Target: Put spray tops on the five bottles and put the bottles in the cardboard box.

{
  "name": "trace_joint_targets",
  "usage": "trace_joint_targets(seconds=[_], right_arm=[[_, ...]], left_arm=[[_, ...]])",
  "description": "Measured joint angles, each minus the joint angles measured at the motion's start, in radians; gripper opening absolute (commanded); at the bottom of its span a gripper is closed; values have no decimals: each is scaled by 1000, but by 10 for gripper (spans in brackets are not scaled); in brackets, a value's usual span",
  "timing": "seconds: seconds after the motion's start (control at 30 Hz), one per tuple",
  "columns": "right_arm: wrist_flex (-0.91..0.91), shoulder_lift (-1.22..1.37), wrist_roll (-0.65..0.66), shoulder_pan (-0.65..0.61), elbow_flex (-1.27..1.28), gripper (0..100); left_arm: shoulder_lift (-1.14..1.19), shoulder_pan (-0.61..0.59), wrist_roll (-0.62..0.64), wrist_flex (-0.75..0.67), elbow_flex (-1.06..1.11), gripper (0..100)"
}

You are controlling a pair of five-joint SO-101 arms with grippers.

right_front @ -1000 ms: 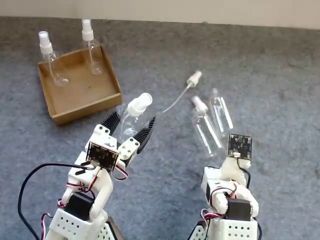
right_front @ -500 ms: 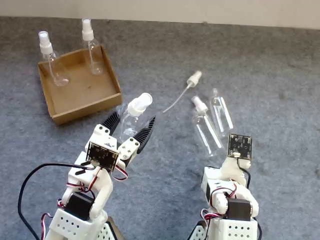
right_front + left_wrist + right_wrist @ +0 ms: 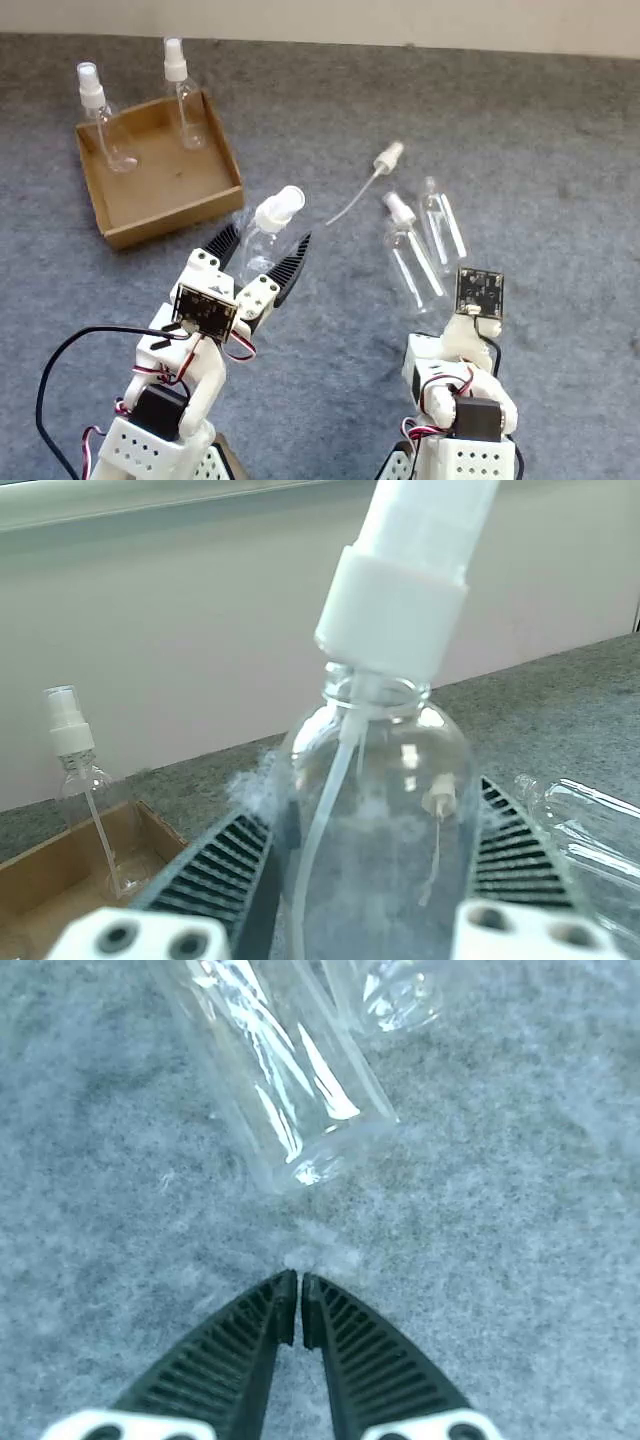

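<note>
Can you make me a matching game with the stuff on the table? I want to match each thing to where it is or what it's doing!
Things:
1. clear plastic bottle with a white spray top
2. loose white spray top with a long thin tube
3. brown cardboard box
4. right gripper

Places or states:
A. lying on the grey table cover
B. shut, holding nothing
C. gripped by the left gripper
D. has two capped clear bottles standing inside

Pairs: 1-C, 2-A, 3-D, 4-B.
</note>
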Motion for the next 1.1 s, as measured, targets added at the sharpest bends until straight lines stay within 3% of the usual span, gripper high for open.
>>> trace_joint_targets(seconds=[0.23,0.43,0.67,1.1], right_arm=[[-106,5,0,-52,0,5],[-316,5,0,-282,0,5],[-341,5,0,-537,0,5],[-342,5,0,-578,0,5]], left_arm=[[0,0,0,0,0,147],[0,0,0,0,0,147],[0,0,0,0,0,147],[0,0,0,0,0,147]])
